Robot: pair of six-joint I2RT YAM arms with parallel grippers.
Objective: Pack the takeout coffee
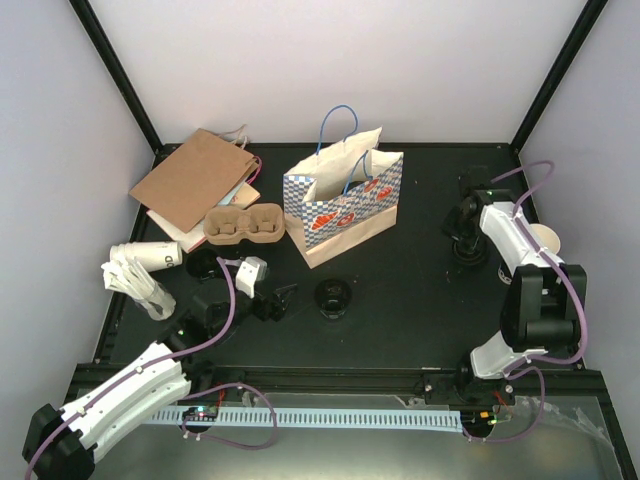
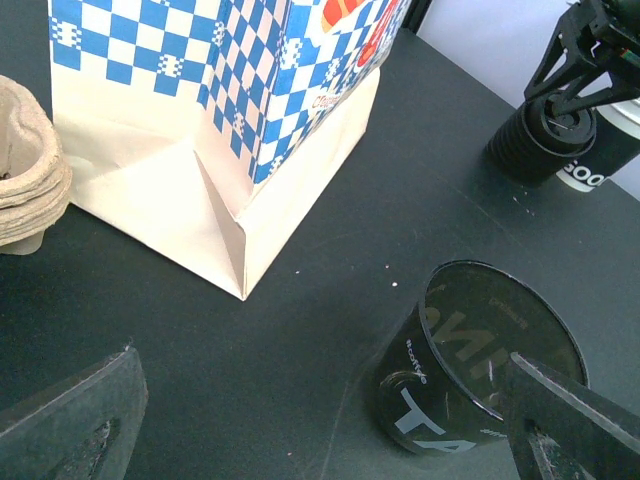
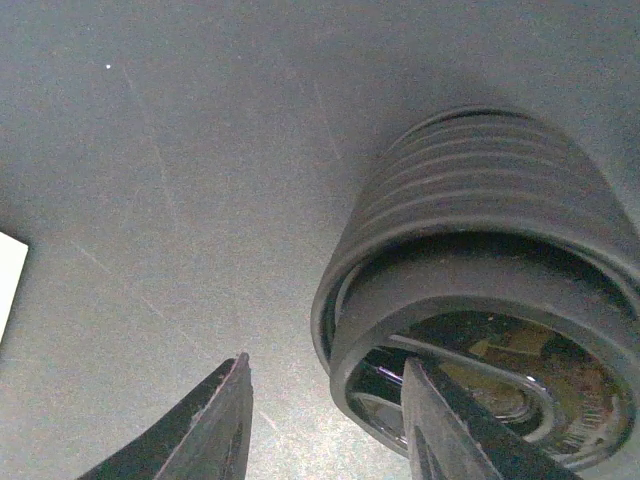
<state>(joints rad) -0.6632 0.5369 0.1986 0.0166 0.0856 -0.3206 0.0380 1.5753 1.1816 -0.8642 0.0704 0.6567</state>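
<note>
Both empty: left fingers (image 1: 275,300) wide-open by black cup (image 1: 332,297), bag (image 1: 345,205); right fingers (image 1: 465,240) half-open over stacked black lids.

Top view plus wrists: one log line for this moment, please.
left gripper open, black cup near one finger | right gripper open at stacked black lids | checked bag upright

Black cup (image 2: 425,400): large white letters, seemingly "TA"; smaller print alongside too blurred.
</note>
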